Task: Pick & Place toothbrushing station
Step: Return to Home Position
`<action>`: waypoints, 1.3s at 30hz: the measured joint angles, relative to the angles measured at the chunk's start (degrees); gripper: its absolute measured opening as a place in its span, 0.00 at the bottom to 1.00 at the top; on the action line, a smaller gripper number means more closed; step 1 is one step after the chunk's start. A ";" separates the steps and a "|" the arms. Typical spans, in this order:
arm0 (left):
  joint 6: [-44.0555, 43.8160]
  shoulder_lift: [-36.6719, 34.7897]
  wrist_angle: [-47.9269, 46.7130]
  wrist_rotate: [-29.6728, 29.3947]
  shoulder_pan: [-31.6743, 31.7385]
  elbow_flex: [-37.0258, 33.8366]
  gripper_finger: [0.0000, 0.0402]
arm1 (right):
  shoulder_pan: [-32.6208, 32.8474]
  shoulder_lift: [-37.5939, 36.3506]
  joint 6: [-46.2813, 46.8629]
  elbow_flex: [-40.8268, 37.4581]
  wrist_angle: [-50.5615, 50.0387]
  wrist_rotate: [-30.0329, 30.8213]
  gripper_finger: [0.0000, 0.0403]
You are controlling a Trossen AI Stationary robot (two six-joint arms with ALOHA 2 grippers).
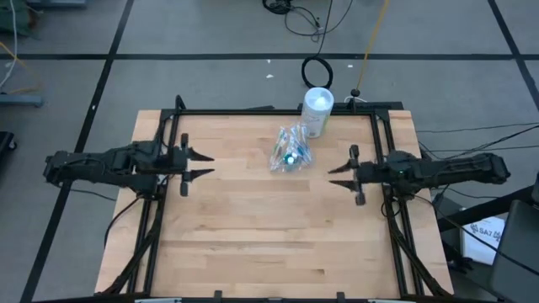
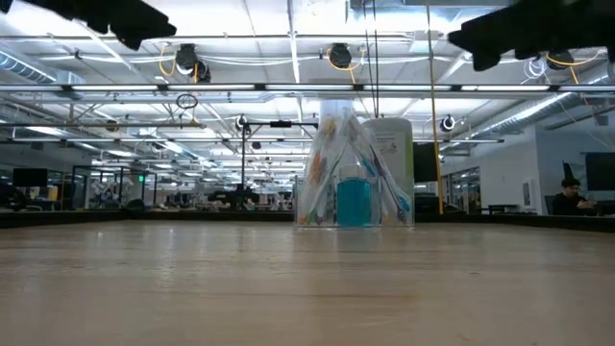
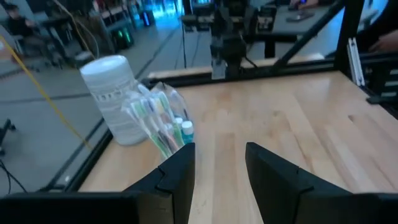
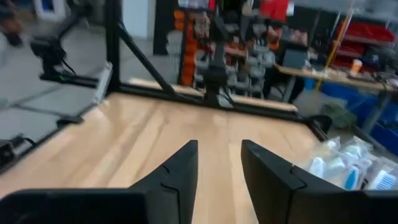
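My bench (image 1: 253, 236) carries one cluster near its far edge. My left gripper (image 1: 209, 165) hangs over its left side and my right gripper (image 1: 332, 176) over its right, both part open, holding and touching nothing. Between them the bag (image 1: 290, 150) stands upright just beside the canister (image 1: 317, 111), with toothbrushes (image 3: 152, 121) and a blue bottle (image 2: 354, 202) inside.

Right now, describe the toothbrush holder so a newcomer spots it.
On the wooden table, find the white canister at the far edge. Beside it stands the clear holder, see-through and full of pastel toothbrushes, unlike the opaque canister.
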 joint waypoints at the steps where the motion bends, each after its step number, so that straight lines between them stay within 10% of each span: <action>1: 0.38 -1.75 1.11 0.00 -0.01 -1.59 0.37 | 0.00 -2.25 0.28 -1.54 0.66 -0.61 0.28; 17: 5.49 -23.96 11.15 7.56 -0.06 -20.99 0.37 | -0.07 -30.23 4.39 -18.37 0.12 -0.05 0.28; 39: 3.85 -29.86 24.02 10.60 -0.08 -33.24 0.37 | -0.07 -29.70 10.39 -20.61 -6.13 0.00 0.28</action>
